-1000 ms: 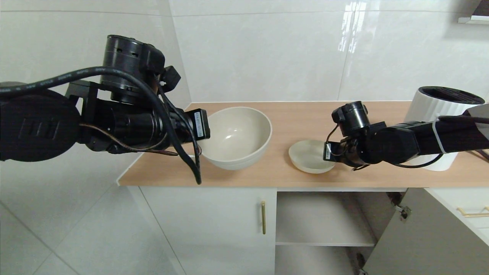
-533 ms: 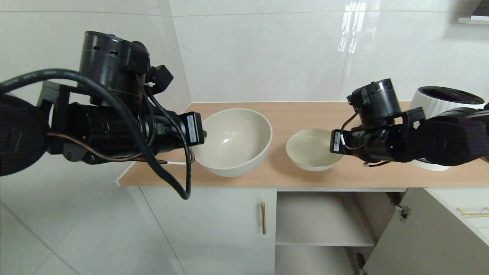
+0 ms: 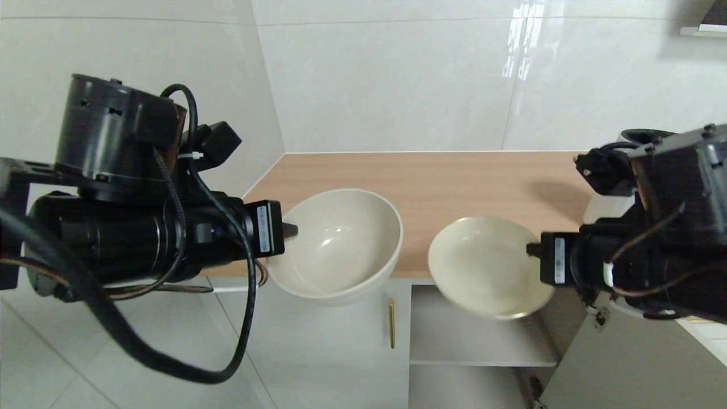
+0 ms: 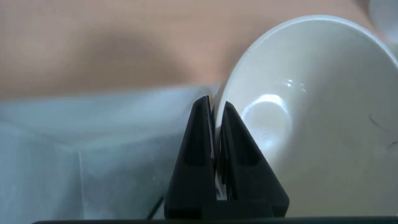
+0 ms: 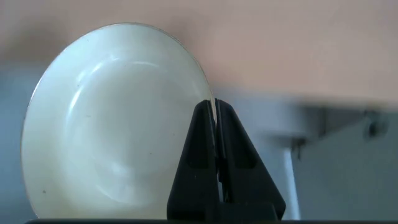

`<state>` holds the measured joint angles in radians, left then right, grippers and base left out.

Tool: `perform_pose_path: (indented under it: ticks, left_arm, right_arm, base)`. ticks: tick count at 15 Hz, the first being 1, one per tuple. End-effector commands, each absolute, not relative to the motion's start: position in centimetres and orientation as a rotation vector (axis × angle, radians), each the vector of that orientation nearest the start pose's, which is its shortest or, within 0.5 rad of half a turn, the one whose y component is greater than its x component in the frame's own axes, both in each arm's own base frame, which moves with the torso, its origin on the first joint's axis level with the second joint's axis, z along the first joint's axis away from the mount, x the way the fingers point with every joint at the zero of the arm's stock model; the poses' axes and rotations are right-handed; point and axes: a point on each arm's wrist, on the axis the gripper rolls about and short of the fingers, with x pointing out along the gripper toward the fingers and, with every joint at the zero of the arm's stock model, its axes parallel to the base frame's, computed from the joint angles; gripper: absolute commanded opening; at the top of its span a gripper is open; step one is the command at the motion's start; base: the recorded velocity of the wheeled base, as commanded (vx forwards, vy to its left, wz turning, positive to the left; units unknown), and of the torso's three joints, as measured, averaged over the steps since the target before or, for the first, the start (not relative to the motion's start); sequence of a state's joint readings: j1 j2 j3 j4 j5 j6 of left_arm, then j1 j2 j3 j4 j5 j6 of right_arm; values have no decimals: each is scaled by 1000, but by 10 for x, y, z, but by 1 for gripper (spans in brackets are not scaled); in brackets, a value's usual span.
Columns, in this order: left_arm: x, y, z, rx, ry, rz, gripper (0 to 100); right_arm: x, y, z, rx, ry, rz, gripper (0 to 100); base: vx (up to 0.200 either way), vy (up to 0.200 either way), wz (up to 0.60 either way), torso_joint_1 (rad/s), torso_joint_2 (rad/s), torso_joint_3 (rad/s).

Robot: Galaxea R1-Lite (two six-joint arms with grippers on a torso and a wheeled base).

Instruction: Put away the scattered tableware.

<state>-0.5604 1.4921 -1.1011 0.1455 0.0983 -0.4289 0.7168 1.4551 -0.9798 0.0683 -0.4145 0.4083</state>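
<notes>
Cream deep bowl [image 3: 341, 244] hangs rim-pinched in the left hand [image 3: 288, 231], just off the front edge of the wooden worktop [image 3: 454, 176]; shallow cream dish [image 3: 483, 264] likewise in the right hand [image 3: 531, 248]. Lower both level, clear of that edge.

No text can be read anywhere.

Head view high over counter [image 3: 454, 182], wrist views close behind left end effector [image 4: 214, 106], right end effector [image 5: 214, 106], counter edge shared.
</notes>
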Motion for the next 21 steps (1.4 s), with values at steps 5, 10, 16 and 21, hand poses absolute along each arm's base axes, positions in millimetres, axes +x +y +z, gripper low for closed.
perform_pose_path:
  ticks: [5,10,16,21]
  left_arm:
    - [186,-127,228,-271,724,-473,0]
    - [195,-148,199,-203,835,-486,0]
    - [194,-150,199,-199,839,-492,0]
    - [197,-152,195,-196,853,-489,0]
  right_arm:
    - [147,149,193,55,638,261,0]
    - [158,162,161,20,774,246,0]
    - [174,176,122,-22,842,212,0]
    - [184,180,102,-63,901,173,0]
  base:
    - [0,0,0,-46,112,71]
    - [0,0,0,-158,456,287]
    - [0,0,0,-137,465,321]
    - [0,0,0,-81,446,364]
